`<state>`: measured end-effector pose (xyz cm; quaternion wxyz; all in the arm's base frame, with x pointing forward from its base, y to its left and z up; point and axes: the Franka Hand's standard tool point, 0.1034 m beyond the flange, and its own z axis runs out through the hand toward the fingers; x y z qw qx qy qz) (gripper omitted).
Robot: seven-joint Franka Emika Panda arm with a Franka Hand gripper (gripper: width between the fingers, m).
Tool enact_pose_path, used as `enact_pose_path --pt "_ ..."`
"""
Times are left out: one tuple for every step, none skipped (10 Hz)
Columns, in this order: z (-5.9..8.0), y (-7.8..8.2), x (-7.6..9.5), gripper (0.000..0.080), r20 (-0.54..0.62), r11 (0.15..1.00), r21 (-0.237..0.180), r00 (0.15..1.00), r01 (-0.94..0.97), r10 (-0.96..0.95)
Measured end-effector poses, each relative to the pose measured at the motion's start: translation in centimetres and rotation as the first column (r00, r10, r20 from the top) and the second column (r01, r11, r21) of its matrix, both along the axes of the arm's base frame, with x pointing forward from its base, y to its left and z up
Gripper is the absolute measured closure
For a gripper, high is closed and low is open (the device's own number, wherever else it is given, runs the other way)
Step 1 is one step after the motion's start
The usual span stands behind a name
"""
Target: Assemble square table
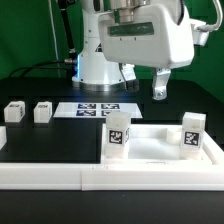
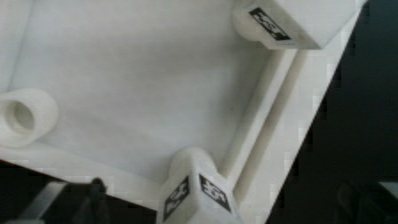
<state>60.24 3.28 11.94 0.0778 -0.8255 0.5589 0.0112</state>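
Pincer (image 1: 157, 88) hangs wide and empty over the white plastic square slab (image 1: 150, 146), lodged against the long white rail (image 1: 100, 178) at the front edge of the black desk (image 1: 45, 140), presumably for bracing.

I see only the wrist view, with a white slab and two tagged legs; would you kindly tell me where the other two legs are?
Observer: Both lie on the black table at the exterior view's left, the outer leg and the inner leg side by side, apart from the slab.
Operator: Thank you; is the gripper holding anything?
Observer: No, the gripper hangs open and empty, touching nothing.
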Motion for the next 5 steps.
enact_pose_path --pt "0.0 0.0 0.0 0.0151 0.019 0.99 -0.012 0.989 -0.143 0.144" --pt "-0.1 -0.3 -0.1 0.0151 0.036 0.962 -0.024 0.962 -0.27 0.271" --pt "-0.1 -1.0 -0.5 0.0151 0.058 0.875 -0.047 0.873 -0.482 0.484" --pt "0.1 -1.2 -1.1 0.0151 0.073 0.729 -0.074 0.725 -0.681 0.685" --pt "-0.1 -1.0 -1.4 0.0151 0.068 0.651 -0.074 0.648 -0.755 0.759"
